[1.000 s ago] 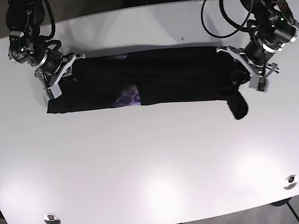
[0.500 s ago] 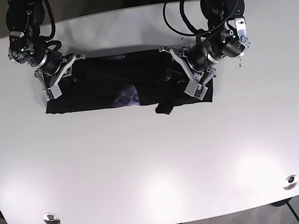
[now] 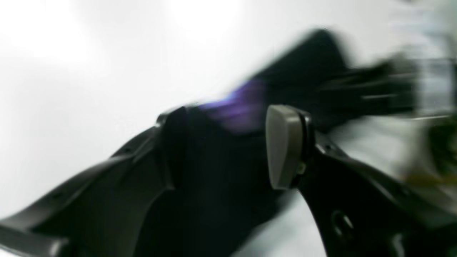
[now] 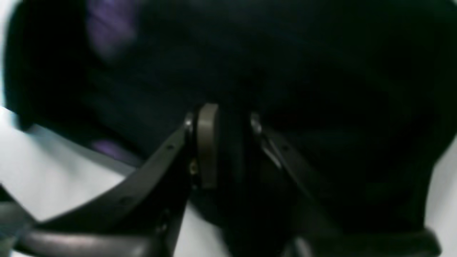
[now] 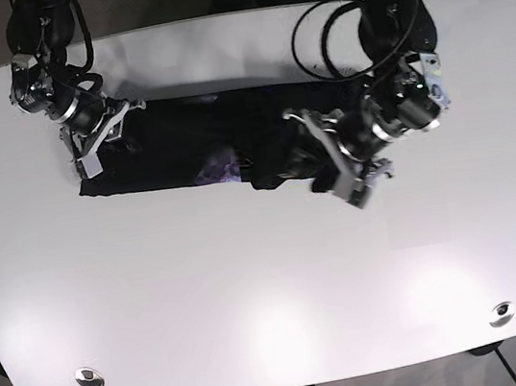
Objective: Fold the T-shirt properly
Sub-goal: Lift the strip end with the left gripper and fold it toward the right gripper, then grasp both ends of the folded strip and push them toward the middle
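Pincer states first: the left pincer (image 5: 341, 166), on the right of the base view, has its pads well apart in the left wrist view, with dark cloth lying between them (that cloth is no longer gripped), while the right pincer (image 5: 95, 144) is slightly open over the black cotton T-shirt with a purple print (image 5: 203, 148) at its far end. This garment lies as a long dark band across the back of the white rounded tabletop (image 5: 253, 291), its one end bunched over toward the middle beside the left pincer. I judge the step to be the crosswise fold, one end brought over onto the other; the carried end is already laid down and released, and next the left pincer moves away. Only the right wrist view shows the cloth between its fingers (image 4: 207, 146); only the base view shows the whole layout.
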